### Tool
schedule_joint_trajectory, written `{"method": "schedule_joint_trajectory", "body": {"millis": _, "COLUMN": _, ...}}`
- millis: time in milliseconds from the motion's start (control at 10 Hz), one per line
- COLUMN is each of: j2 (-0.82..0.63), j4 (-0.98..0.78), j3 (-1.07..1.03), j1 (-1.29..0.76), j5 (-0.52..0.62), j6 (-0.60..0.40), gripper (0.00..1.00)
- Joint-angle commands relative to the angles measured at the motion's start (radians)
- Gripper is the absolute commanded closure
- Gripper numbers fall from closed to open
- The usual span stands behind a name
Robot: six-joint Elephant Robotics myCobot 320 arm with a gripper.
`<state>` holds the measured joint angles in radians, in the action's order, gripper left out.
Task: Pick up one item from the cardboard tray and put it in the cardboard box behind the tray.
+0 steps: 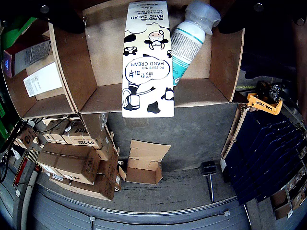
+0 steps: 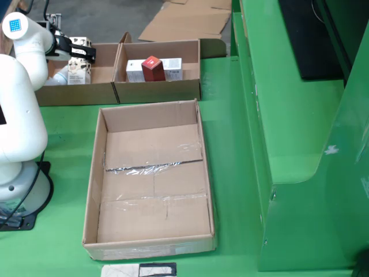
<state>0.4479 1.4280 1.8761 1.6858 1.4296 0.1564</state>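
Note:
In the fixed view, the large cardboard tray (image 2: 92, 190) lies in front, showing only its taped floor. Behind it on the left is a cardboard box (image 2: 69, 92). My gripper (image 2: 79, 53) hangs over that box, open around an upright cow-print hand cream carton (image 2: 78, 72). The wrist view looks down along this carton (image 1: 147, 57), which crosses the box's front wall (image 1: 201, 93). A white bottle with a teal label (image 1: 189, 40) lies inside the box. The fingertips are visible in the wrist view.
A second cardboard box (image 2: 158, 89) to the right holds a red carton (image 2: 153, 68) and white cartons. The white arm's base (image 2: 17, 184) stands left of the tray. A raised green structure (image 2: 288, 115) borders the right. Cartons (image 1: 72, 163) lie on the floor beyond the table.

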Motion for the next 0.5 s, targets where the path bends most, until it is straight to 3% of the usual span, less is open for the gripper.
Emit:
{"method": "schedule_joint_trajectory", "body": {"millis": 0, "j2": -0.043, "j4": -0.038, "j3": -0.045, "j1": -0.005, "j5": 0.001, "j6": -0.002, "gripper": 0.0}}
{"method": "schedule_joint_trajectory", "body": {"millis": 400, "j2": -0.206, "j4": -0.314, "j3": -0.157, "j1": 0.003, "j5": -0.023, "j6": -0.035, "gripper": 0.0}}
